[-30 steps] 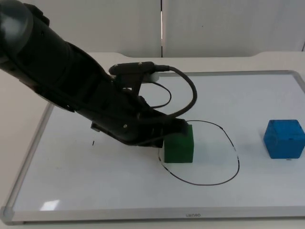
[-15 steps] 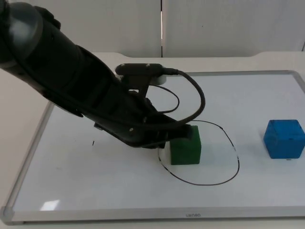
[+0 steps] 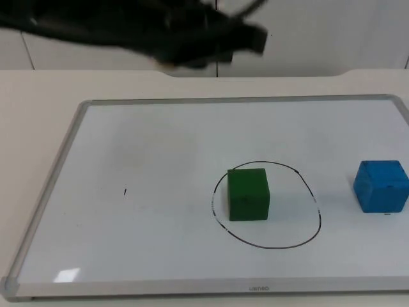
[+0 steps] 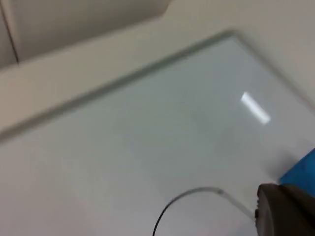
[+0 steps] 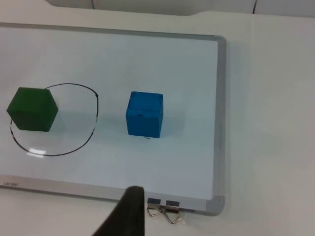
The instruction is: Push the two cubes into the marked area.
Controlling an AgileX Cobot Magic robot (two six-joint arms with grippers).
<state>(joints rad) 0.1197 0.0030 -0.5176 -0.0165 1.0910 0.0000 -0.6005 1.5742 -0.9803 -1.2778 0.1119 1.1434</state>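
Now, from the top view: the left gripper (image 3: 246, 35) has swung up and away from the green foam cube (image 3: 248, 194), which it was touching half a second ago, and hangs blurred over the far edge of the white framed whiteboard (image 3: 57, 192); whether its fingers are apart or together I cannot tell. The green cube sits inside the black hand-drawn oval outline (image 3: 316, 214), close to the oval's left side, same spot as before. The blue foam cube (image 3: 381, 186) stays well outside the oval, on its right.

Left wrist view: a piece of the oval's line (image 4: 197, 194) and a sliver of the blue cube (image 4: 302, 169).

Right wrist view: green cube (image 5: 32, 109) within the oval, blue cube (image 5: 144, 114) just beside the oval; the right gripper waits off the board, its fingers' state unclear.
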